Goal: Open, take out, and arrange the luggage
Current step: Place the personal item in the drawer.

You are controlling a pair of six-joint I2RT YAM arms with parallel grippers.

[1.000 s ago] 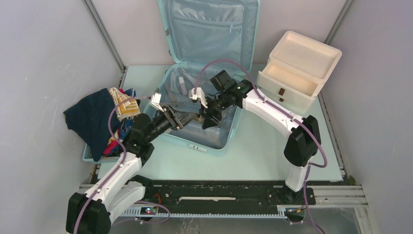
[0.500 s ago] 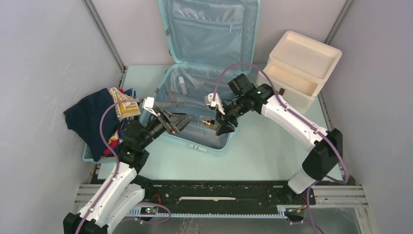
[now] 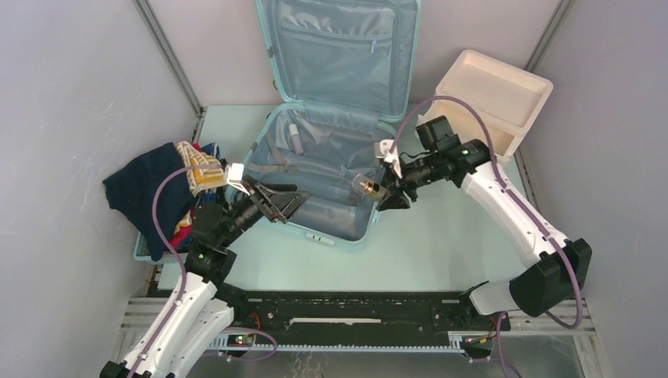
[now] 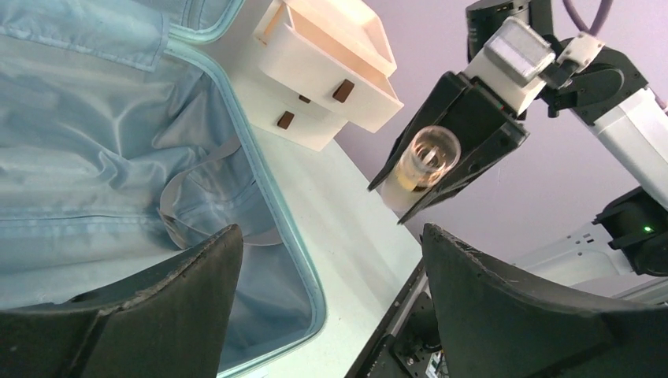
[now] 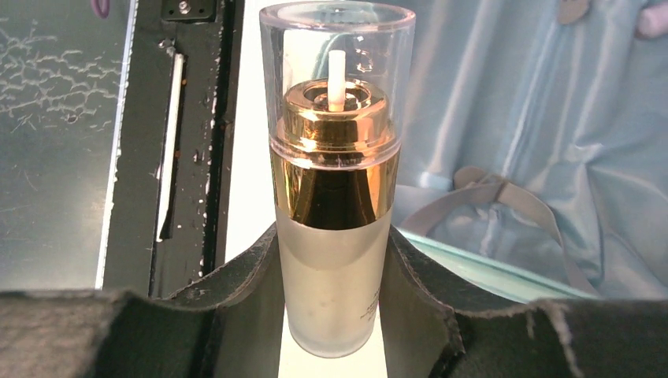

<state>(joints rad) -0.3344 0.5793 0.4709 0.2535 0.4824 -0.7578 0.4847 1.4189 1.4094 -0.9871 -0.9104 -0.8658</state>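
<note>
The mint-blue luggage [image 3: 329, 228] lies open on the table, its lid upright against the back wall, grey-blue lining showing [image 4: 94, 142]. My right gripper [image 3: 386, 194] is shut on a frosted bottle [image 5: 337, 213] with a gold collar and clear cap, held over the luggage's right rim; the bottle also shows in the top view [image 3: 365, 186] and the left wrist view [image 4: 425, 157]. My left gripper [image 3: 293, 198] is open and empty above the luggage's near left part. A small white tube [image 3: 295, 138] lies inside the luggage at the back.
A cream-white box with brown drawer tabs [image 3: 490, 93] stands at the back right, partly behind my right arm. A pile of dark blue and patterned clothes [image 3: 161, 189] lies over a basket at the left. A black rail [image 3: 346, 309] runs along the near edge.
My right gripper has taken the bottle from my left gripper above the luggage and moved it right, toward the rim. My left gripper has drawn back only a little and opened wider.
</note>
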